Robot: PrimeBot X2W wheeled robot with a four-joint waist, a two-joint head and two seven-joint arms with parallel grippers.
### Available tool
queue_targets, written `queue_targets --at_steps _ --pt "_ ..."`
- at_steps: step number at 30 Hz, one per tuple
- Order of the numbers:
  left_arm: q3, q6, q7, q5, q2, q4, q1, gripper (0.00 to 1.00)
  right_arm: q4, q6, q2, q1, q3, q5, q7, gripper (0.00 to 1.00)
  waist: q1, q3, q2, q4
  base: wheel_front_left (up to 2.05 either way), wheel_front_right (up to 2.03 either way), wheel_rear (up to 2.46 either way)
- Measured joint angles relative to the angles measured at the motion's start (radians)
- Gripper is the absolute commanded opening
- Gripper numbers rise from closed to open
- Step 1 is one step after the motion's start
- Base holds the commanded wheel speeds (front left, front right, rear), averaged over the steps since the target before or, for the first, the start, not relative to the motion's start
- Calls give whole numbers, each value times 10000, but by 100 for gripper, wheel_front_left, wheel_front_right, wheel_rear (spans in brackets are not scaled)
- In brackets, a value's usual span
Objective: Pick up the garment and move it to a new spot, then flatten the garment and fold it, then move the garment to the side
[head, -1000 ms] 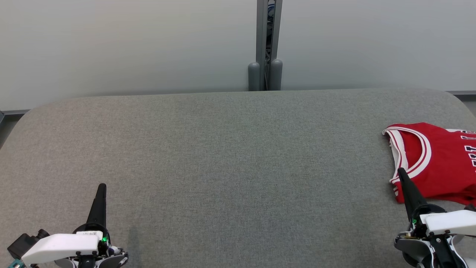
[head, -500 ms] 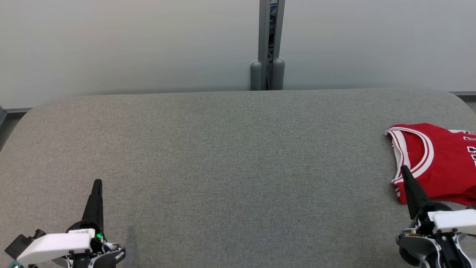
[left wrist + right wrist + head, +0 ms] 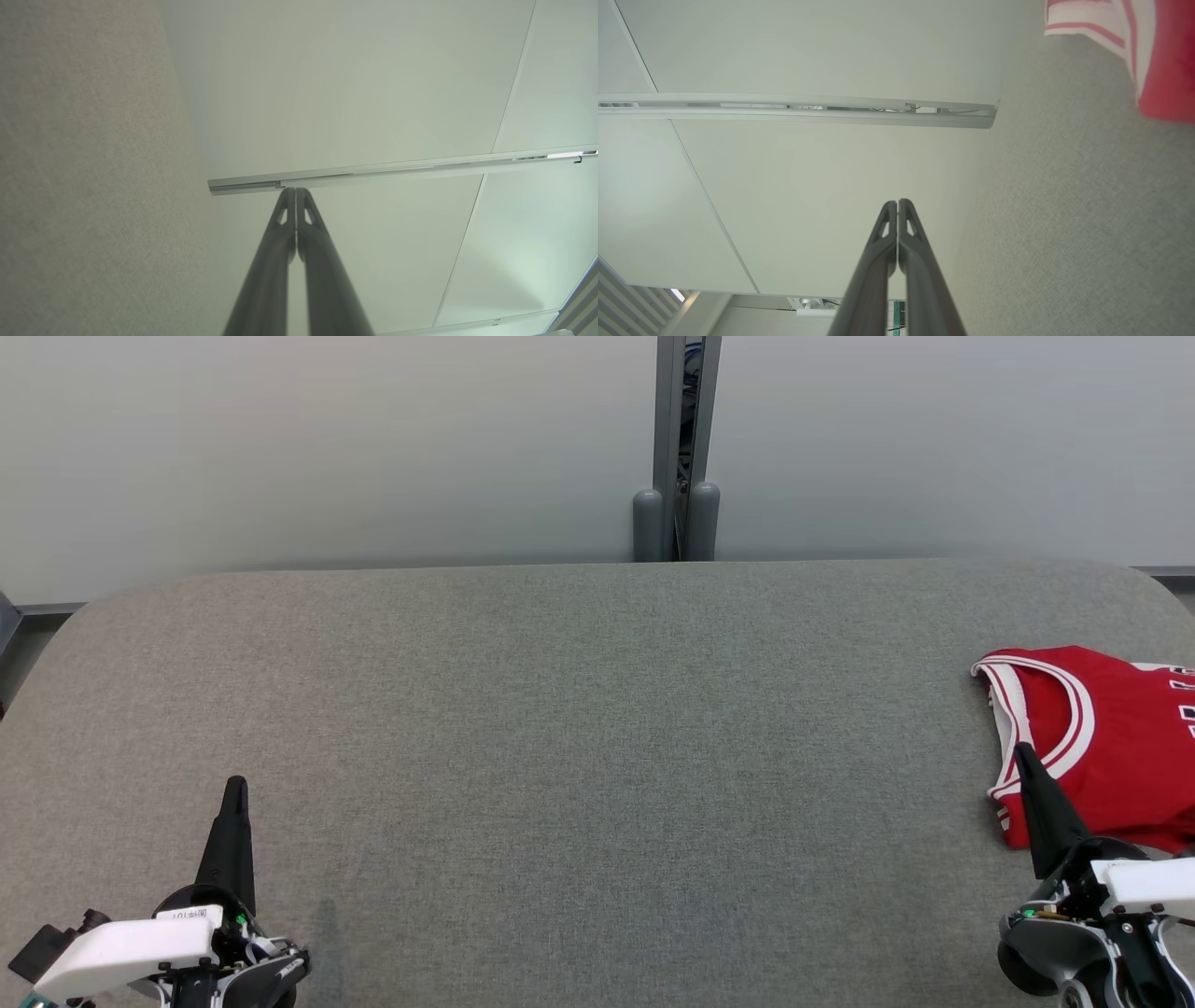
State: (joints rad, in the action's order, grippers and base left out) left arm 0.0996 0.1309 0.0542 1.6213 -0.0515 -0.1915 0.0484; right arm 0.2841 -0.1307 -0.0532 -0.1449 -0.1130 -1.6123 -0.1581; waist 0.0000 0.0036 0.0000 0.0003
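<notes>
The garment [image 3: 1111, 747] is a red sleeveless jersey with white trim, lying folded at the far right of the grey table [image 3: 579, 709], partly cut off by the picture's edge. A corner of the garment [image 3: 1153, 56] shows at the top right of the right wrist view. My right gripper [image 3: 1023, 752] is shut, its fingertips over the jersey's near left edge with nothing between them. Both of its fingers [image 3: 878, 261] press together in the right wrist view. My left gripper [image 3: 235, 786] stands shut and empty at the lower left, and its fingers [image 3: 275, 252] meet at the tips.
Pale wall panels rise behind the table, joined by a grey post [image 3: 686, 448] at centre back. The table's fabric top has rounded corners, and a dark gap [image 3: 7, 625] lies past its left edge.
The picture has shifted slightly, so the camera has moved. Both grippers stay shut and sit a little higher in the picture. The jersey lies as before.
</notes>
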Motion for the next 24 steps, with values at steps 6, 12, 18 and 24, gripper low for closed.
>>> queue_targets --at_steps 6,12,18,24 --pt "6 2 27 0 6 -2 0 0 2 0 2 1 -8 -2 -2 0 0 0 0 0 0 0 0" --pt "10 2 27 0 10 -2 0 0 2 0 2 1 -15 0 -13 0 0 0 0 0 0 0 0" --pt "13 2 29 0 12 -2 0 0 2 0 4 1 -23 0 -15 0 1 0 0 0 0 0 0" --pt "17 2 29 -2 13 -2 0 0 2 0 6 1 -31 2 -21 0 0 0 0 0 0 0 0"
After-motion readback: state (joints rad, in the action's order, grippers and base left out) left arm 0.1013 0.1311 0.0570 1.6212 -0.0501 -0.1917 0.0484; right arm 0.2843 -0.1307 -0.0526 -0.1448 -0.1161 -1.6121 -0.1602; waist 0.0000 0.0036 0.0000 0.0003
